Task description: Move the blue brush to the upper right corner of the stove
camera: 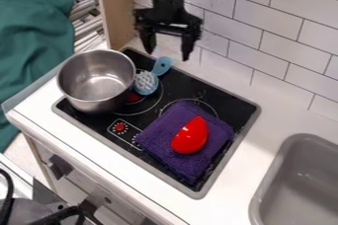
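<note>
I can pass between the purple cloth (161, 130) and tiled wall (247, 36); the pot (99, 86) blocks the stove's (228, 105) left, clearance behind unclear.

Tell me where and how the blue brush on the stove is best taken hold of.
Probably by the handle, coming straight down from above with one finger on each long side. The brush lies bristles up, and its handle points toward the tiled wall, away from the pot, which crowds the bristled head. The handle looks narrower than the head, so it should suit a pinch.

The end effector (168, 55) hangs down, fingers spread apart.
</note>
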Available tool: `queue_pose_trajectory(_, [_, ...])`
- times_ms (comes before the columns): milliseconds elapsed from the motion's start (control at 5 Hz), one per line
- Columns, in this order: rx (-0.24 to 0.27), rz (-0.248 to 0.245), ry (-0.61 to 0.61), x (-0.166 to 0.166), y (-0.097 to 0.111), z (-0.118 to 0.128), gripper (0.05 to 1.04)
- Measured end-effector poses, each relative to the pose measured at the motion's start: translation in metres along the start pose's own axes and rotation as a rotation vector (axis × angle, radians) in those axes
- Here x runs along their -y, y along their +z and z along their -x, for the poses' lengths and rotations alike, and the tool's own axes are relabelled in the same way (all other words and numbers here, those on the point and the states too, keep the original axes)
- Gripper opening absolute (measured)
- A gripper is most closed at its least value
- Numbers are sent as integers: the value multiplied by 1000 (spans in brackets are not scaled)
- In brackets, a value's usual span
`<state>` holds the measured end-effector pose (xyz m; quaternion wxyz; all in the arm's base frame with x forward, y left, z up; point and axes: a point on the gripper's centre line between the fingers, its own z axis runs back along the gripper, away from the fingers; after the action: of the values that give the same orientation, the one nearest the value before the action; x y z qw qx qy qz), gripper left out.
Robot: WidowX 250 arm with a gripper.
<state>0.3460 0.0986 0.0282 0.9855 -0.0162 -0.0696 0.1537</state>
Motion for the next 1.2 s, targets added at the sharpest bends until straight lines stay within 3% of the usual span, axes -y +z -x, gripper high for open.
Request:
queue_pose_trajectory(200, [12, 17, -10, -11, -17, -13, 1009])
queue_pose_trajectory(600, [68, -33, -87, -22, -31, -35, 1009])
queue_pose_trajectory(800, [65, -50, -110, -23, -44, -36, 1009])
queue_pose_trajectory(1200, [-45, -102, -162, -18, -73, -33, 1009])
